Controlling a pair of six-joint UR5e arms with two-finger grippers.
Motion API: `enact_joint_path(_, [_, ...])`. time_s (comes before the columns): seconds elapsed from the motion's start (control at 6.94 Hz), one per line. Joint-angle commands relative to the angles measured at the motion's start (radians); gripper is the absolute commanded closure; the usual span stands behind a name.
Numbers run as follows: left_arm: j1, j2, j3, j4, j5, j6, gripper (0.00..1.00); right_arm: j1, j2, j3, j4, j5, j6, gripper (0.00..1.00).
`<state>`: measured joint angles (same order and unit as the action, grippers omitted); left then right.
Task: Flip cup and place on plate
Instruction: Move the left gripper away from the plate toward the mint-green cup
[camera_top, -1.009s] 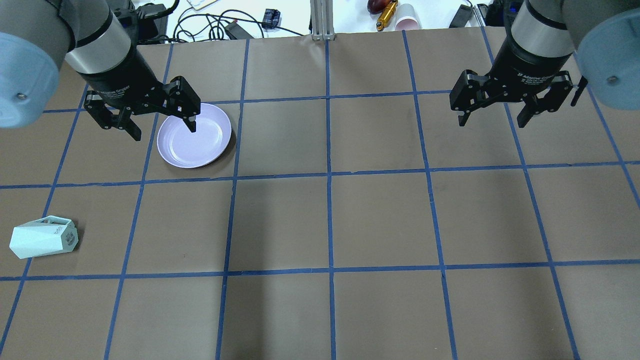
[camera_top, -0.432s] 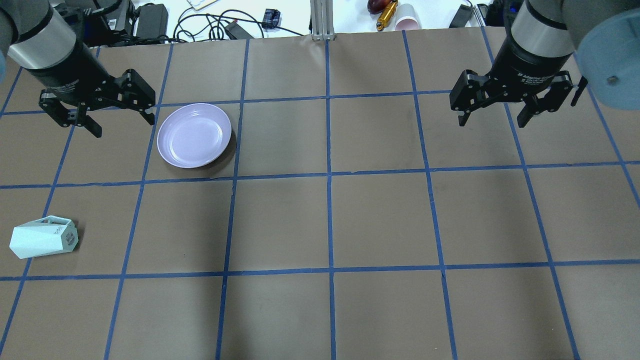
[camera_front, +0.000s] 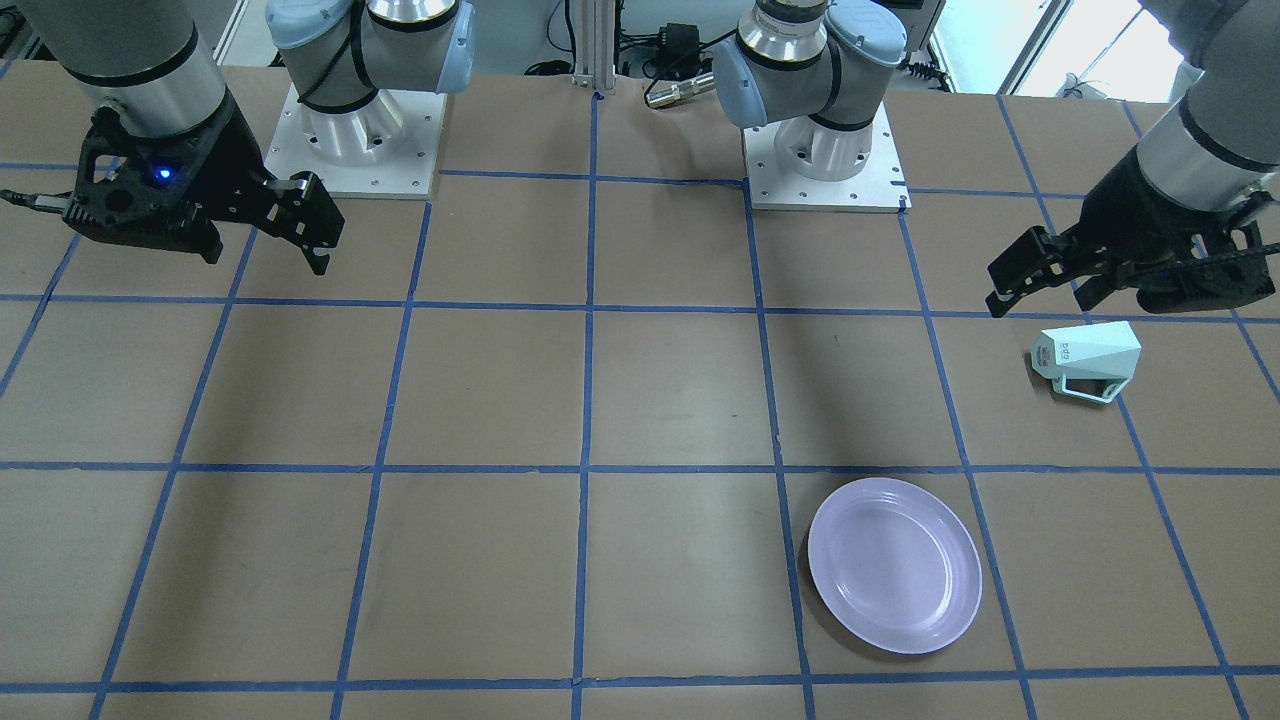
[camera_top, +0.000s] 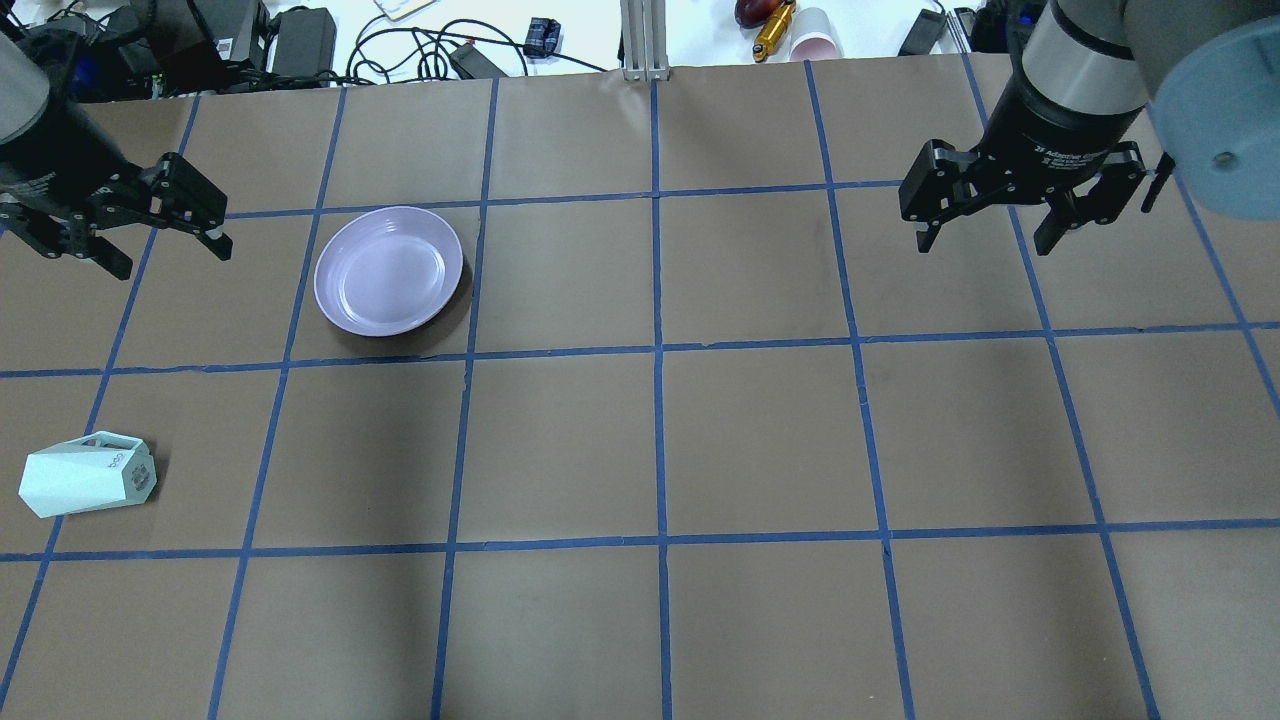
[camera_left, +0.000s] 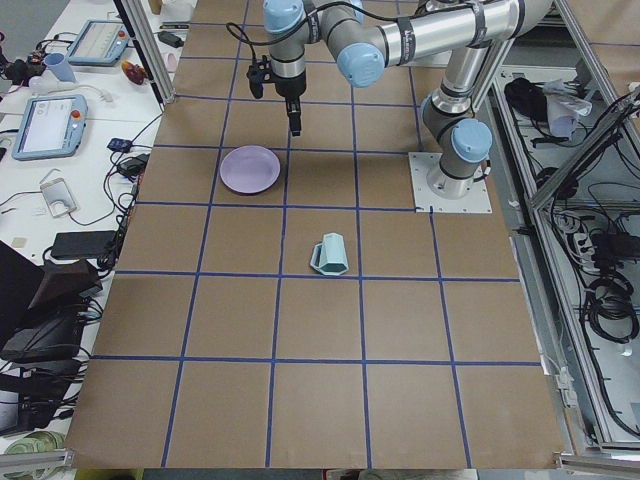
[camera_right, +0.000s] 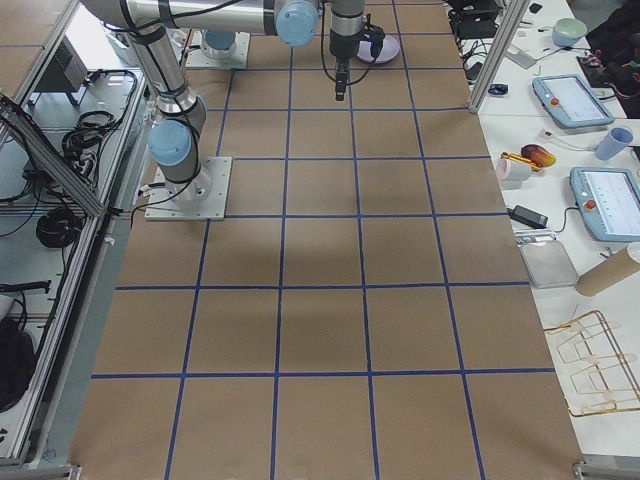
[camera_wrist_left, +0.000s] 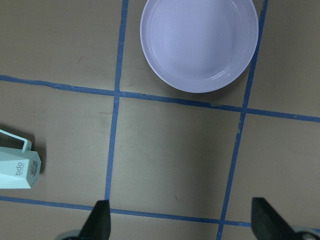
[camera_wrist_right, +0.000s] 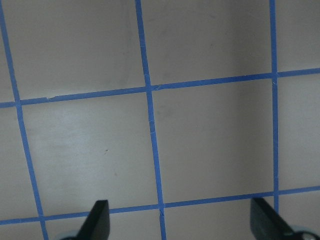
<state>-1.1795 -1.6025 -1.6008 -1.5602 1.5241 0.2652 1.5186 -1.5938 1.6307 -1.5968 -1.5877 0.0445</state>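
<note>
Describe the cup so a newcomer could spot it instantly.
On the brown gridded table, go to the part on the robot's left, one grid row nearer the robot than the lavender plate. The cup lies there on its side: pale mint, faceted, unlike the round plate.

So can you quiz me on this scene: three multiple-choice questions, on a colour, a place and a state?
1. The plate is: A red; B pale lavender; C black.
2. The cup is: A on the plate; B on the table, apart from the plate; C held in the air.
3. The cup is: A upright; B upside down; C lying on its side.
Answers: 1 B, its glossy surface is lavender; 2 B, bare table separates them; 3 C, its base faces sideways.
</note>
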Motion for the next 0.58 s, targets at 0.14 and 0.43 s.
enact_joint_path(0.14, [0.252,-0.02,-0.007,-0.009,-0.045,0.257,0.0,0.0,0.0,0.0,0.0,0.0,0.0,0.0])
enact_joint_path(0.43, [0.361,-0.086,-0.007,0.0,-0.051,0.439,0.0,0.0,0.0,0.0,0.0,0.0,0.0,0.0])
